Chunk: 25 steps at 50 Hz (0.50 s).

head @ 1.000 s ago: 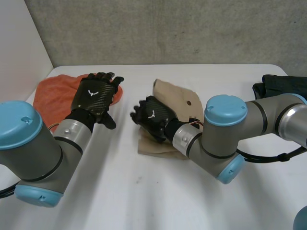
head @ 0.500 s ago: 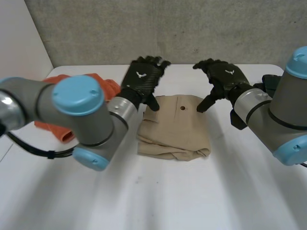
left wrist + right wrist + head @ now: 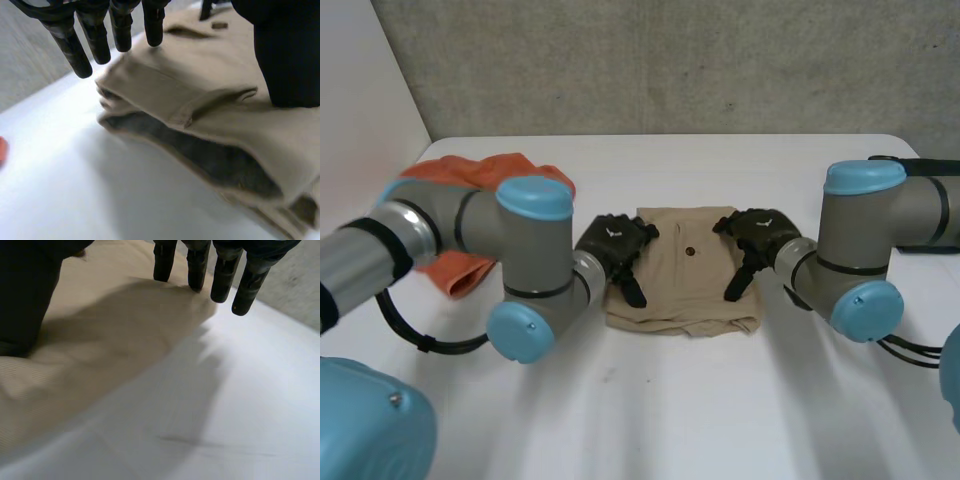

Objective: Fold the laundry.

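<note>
A folded beige garment (image 3: 685, 275) with a small dark button lies in the middle of the white table. My left hand (image 3: 615, 245) rests open on its left edge, fingers straight. In the left wrist view the fingers (image 3: 95, 35) reach over the folded layers of the beige garment (image 3: 210, 115), thumb pressed on top. My right hand (image 3: 755, 235) lies open on the garment's right edge. The right wrist view has its straight fingertips (image 3: 222, 277) at the edge of the beige cloth (image 3: 85, 340), thumb down on it.
An orange cloth (image 3: 470, 215) lies bunched at the table's left, partly behind my left arm. A dark garment (image 3: 920, 175) sits at the far right edge. A grey wall runs along the back of the table.
Both hands came down from the back of the table onto the side edges of the beige garment. A second ago the right hand was on the half-folded garment, the left over the orange cloth.
</note>
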### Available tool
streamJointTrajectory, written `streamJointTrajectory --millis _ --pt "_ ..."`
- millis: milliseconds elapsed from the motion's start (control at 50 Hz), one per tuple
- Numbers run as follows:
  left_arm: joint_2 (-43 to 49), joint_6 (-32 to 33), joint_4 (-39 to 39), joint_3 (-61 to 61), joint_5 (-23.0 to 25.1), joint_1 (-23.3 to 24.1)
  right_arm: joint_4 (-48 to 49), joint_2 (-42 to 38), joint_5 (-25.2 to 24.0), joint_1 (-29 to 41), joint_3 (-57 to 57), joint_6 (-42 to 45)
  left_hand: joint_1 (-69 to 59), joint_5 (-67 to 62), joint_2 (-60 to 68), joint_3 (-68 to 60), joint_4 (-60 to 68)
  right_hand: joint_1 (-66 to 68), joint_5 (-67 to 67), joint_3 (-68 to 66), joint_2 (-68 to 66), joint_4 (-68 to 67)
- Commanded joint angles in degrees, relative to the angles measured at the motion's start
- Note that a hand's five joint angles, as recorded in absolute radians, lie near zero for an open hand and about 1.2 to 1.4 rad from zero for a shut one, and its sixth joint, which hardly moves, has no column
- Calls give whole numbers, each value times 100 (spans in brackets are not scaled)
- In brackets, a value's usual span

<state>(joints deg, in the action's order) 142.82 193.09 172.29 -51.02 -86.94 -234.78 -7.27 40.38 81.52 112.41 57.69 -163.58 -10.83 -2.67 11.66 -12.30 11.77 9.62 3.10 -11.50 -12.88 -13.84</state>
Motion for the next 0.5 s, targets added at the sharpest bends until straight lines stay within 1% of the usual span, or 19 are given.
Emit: streamJointTrajectory --millis 20,80,100,120,160,180,220,240,260,360,420,460,500 --pt "-920 -52 41 -154 133 -24 251 918 268 18 470 581 78 262 -162 225 -172 38 -310 150 288 384" --pt "-1202 -52 32 -268 203 -24 805 1445 320 141 970 625 78 262 -162 225 -172 38 -310 150 288 384" --pt "-1430 -52 41 -390 282 -16 963 1603 338 185 1120 643 78 262 -162 225 -172 38 -310 150 288 384" --pt "-1554 -61 41 -470 317 -16 1217 1900 347 281 1426 678 78 262 -162 225 -172 38 -310 150 288 384" --pt "-1835 -70 32 -636 414 -24 1394 2192 356 360 1726 722 78 262 -162 225 -172 38 -310 150 288 384" --pt "-2132 -78 24 -811 571 -68 1464 2306 356 396 1867 739 78 262 -162 225 -172 38 -310 150 288 384" --pt "-2424 -122 23 -1014 774 -112 1562 2562 365 440 2271 775 78 262 -162 225 -172 38 -310 150 288 384" --pt "-2547 -149 23 -1120 888 -121 1553 2606 356 449 2394 740 78 262 -162 225 -172 38 -310 150 288 384" --pt "-2766 -192 23 -1330 1133 -173 1562 2624 356 475 2657 714 78 262 -162 225 -172 38 -310 150 288 384" --pt "-3277 -368 -12 -1762 1820 -332 1728 2641 303 729 3344 529 62 245 -145 209 -155 38 -310 150 288 384" --pt "-3523 -552 -12 -1946 2013 -402 2105 2580 312 870 3642 397 45 229 -128 192 -139 38 -310 150 288 384" --pt "-3594 -632 -12 -1999 2049 -420 2352 2484 321 923 3731 379 28 212 -111 175 -122 38 -310 150 288 384" --pt "-3664 -720 -12 -2052 2058 -429 2693 2169 329 967 3793 414 28 212 -111 175 -122 38 -310 150 288 384"
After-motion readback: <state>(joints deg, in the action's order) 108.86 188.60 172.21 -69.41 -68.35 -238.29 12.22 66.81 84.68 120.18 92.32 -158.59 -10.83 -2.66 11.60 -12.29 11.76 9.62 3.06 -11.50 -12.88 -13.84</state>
